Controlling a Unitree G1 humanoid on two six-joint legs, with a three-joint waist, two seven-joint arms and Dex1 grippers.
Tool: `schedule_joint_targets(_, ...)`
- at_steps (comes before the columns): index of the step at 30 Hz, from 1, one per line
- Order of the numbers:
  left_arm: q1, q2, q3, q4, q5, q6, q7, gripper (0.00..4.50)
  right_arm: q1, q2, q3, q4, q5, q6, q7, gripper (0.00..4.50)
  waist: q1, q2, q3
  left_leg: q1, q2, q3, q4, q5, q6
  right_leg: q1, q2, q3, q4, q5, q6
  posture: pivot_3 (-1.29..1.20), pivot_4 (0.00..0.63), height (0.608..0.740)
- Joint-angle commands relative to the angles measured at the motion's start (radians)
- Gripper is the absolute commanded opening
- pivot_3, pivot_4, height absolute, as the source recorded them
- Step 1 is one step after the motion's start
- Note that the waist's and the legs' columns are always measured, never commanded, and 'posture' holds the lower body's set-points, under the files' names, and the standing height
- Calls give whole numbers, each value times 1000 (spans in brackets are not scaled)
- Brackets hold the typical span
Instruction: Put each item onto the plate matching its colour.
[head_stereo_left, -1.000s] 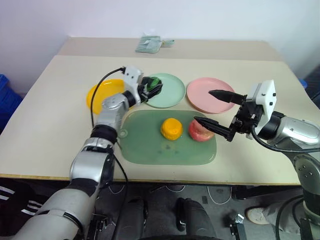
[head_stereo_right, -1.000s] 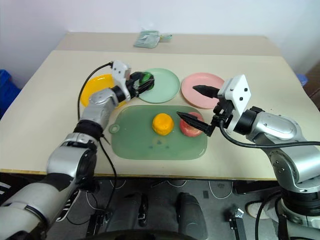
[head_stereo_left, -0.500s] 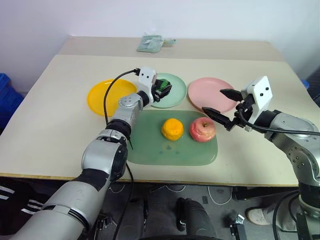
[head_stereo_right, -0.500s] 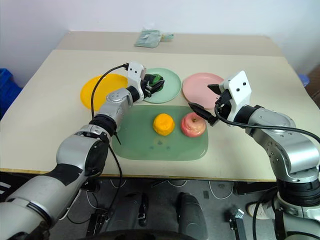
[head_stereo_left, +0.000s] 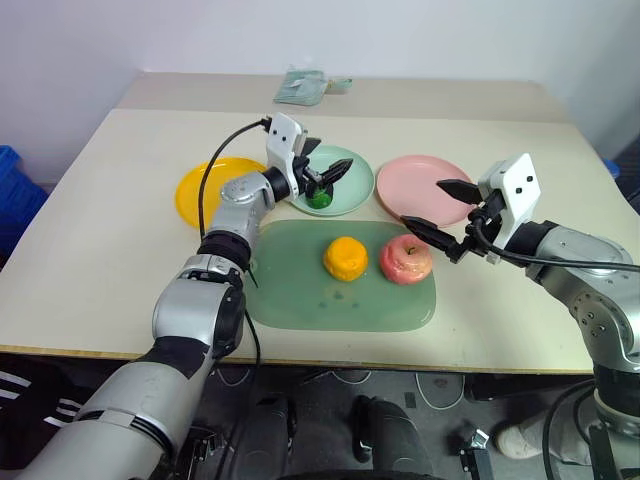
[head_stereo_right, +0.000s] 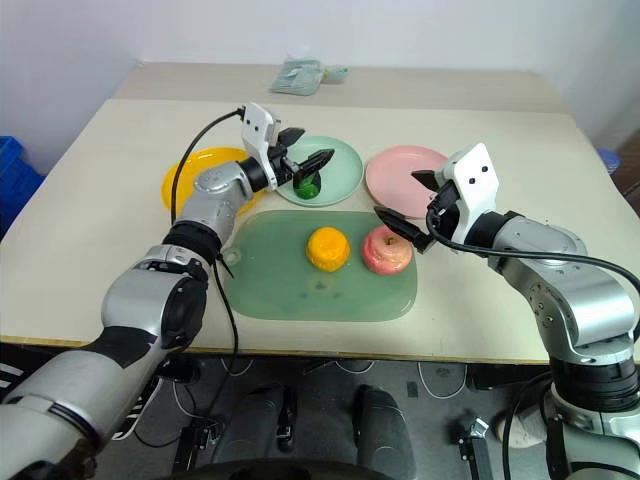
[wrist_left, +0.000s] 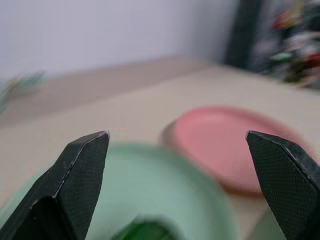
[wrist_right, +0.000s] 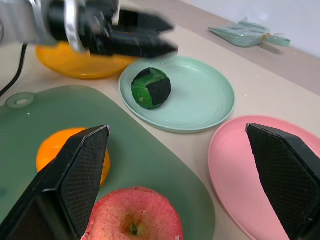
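One of three placed: dark green black-striped toy ball sits free on pale mint green round plastic plate, left gripper spread empty above it; orange-yellow toy tangerine and pinkish-red toy apple lie on flat green cutting mat, right gripper wide, empty beside the apple.

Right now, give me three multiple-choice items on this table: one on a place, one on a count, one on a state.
1. Where is the green ball?
A. on the mint plate
B. on the cutting mat
C. on the pink plate

2. How many toy foods lie on the cutting mat?
A. one
B. two
C. three

3. The left tool is:
A. shut on the ball
B. open above the ball
C. gripping the tangerine

Key: 1 A, the ball rests on the mint plate; 2 B, tangerine and apple; 3 B, its fingers stand apart.
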Motion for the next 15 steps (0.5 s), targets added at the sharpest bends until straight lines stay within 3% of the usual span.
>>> schedule_joint_targets(1,130,52,-43,-279,-147,193,-330,4467,-8,-3,-27,-23,0,-16,9,4500,-7,1,-1,0,0,0,0,0,0,0,0,0,0,0,0,0,150,740)
schedule_joint_targets(4,215,97,-66,-421,-228,356,-451,4467,5,-7,-26,-24,-11,-28,18,4500,-23,1,-1,1,0,0,0,0,0,0,0,0,2,0,0,0,150,740)
schedule_joint_targets(8,272,126,-146,-468,-178,378,-500,4467,18,-9,-24,-33,-23,-44,33,4500,-22,1,-1,1,0,-1,2,1,-1,1,0,0,3,0,-1,0,150,740)
schedule_joint_targets(15,290,85,-235,-380,-35,131,-442,4467,77,-12,-63,-128,52,-66,118,4500,-22,1,-1,1,0,-2,1,1,-1,1,0,0,1,-1,-3,0,150,740)
